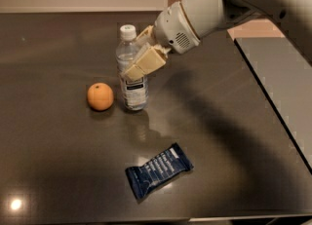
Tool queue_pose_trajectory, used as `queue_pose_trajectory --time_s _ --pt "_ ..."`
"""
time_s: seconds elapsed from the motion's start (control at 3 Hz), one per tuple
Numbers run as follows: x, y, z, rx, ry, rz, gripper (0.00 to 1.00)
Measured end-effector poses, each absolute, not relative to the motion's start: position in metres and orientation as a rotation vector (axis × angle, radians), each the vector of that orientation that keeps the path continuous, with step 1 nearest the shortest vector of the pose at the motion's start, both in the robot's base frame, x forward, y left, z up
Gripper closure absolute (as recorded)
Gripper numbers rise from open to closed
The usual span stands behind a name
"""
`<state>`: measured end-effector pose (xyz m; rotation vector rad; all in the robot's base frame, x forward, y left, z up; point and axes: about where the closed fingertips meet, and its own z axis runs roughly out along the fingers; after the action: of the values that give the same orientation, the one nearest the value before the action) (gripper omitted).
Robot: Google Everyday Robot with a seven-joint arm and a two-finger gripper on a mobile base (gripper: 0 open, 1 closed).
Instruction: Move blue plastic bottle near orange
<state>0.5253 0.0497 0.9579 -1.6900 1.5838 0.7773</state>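
The blue plastic bottle (131, 68) stands upright on the dark table, clear with a white cap and a white-and-dark label. The orange (100, 96) sits just left of its base, a small gap between them. My gripper (137, 58) reaches in from the upper right and is opening around the bottle at mid-height, with a cream fingers (145, 64) across the bottle's front. The far finger is largely visible beside the bottle's neck.
A flat dark-blue snack wrapper (158, 170) lies on the table toward the front, below the bottle. The dark table (58, 160) ends at an edge on the right, beside a grey surface (282, 73). My white arm (234, 5) crosses the upper right.
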Motion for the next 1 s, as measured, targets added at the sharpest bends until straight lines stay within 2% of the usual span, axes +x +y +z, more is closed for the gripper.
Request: queue_pose_trajectory --time_s 1.0 --pt "0.523 0.063 0.941 -1.695 1.538 0.711 0.14"
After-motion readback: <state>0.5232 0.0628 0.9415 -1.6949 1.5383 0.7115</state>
